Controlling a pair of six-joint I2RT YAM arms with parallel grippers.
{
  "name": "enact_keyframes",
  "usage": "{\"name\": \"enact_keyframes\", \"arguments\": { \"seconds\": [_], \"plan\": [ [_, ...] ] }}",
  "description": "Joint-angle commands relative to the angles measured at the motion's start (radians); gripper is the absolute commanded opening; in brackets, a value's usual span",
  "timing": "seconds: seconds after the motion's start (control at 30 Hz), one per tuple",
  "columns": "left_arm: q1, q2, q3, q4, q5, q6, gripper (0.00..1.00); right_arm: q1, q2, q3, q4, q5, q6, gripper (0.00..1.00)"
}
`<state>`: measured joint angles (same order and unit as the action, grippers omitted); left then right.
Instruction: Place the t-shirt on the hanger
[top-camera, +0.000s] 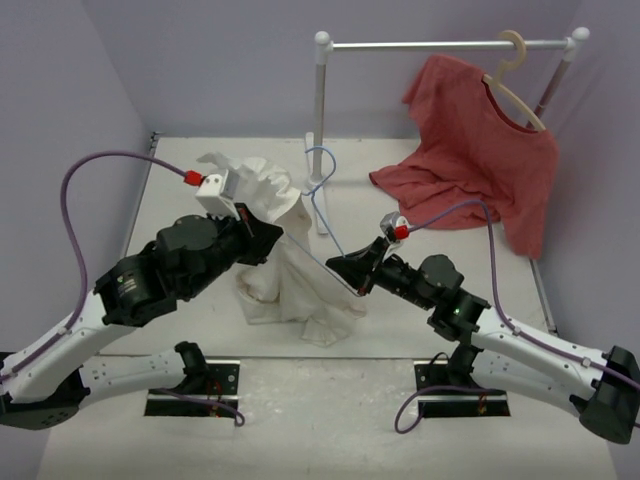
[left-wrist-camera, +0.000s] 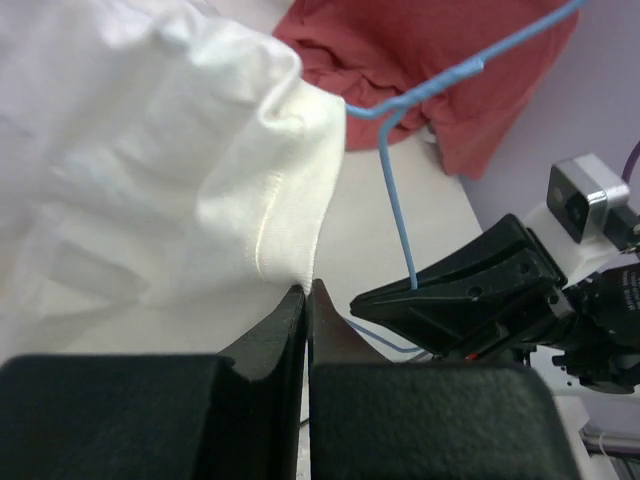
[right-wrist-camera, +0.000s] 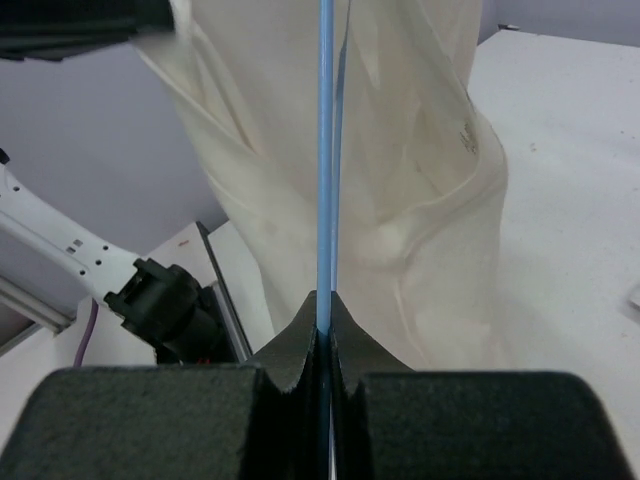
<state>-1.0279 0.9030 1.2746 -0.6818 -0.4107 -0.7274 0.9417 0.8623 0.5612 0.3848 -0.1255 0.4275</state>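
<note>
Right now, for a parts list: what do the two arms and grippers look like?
The left arm and right arm have white lower links and black rounded joints. A purple cable with a red plug loops to each wrist. The left gripper and right gripper have black wedge-shaped fingers.

- You're looking at a robotics lab cell: plain lilac walls (top-camera: 220, 70) box in a white table (top-camera: 330, 430) on its far, left and right sides.
- Your two robot arms, left arm (top-camera: 90, 320) and right arm (top-camera: 520, 340), stand on black base plates (top-camera: 195, 390) bolted along the table's near edge.
- Purple cables (top-camera: 72, 215) with red plugs loop in the open along each arm.
- A small camera module (left-wrist-camera: 583, 200) sits on the right wrist, seen from the left wrist view.
- A small white clothes rail (top-camera: 440, 44) stands along the table's far edge towards its far right corner, with a red t-shirt (top-camera: 480, 150) on a beige hanger (top-camera: 515, 80).
</note>
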Motion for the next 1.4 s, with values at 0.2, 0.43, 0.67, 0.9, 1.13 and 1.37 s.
{"name": "enact_keyframes", "arguments": {
  "seconds": [0.2, 0.43, 0.67, 0.9, 1.13, 1.37],
  "plan": [
    [-0.001, 0.135, 0.244, -0.212, 0.020, 0.213, 0.00, -0.001, -0.054, -0.045, 0.300, -0.131, 0.008, 0.00],
    [-0.003, 0.223, 0.198, -0.161, 0.243, 0.305, 0.00, 0.002, -0.002, 0.003, 0.321, -0.123, 0.019, 0.00],
    [-0.002, 0.116, 0.205, -0.183, 0.056, 0.277, 0.47, -0.014, -0.033, -0.010, 0.285, -0.026, -0.002, 0.00],
    [-0.003, 0.047, 0.327, -0.243, -0.136, 0.262, 0.98, -0.062, -0.096, -0.054, 0.261, -0.060, -0.030, 0.00],
    [-0.003, 0.037, 0.278, -0.043, -0.320, 0.624, 1.00, -0.098, -0.149, -0.007, 0.019, -0.140, -0.101, 0.00],
    [-0.003, -0.005, 0.144, 0.186, 0.157, 1.113, 1.00, -0.207, -0.284, 0.034, -0.274, -0.356, -0.135, 0.00]
  ]
}}
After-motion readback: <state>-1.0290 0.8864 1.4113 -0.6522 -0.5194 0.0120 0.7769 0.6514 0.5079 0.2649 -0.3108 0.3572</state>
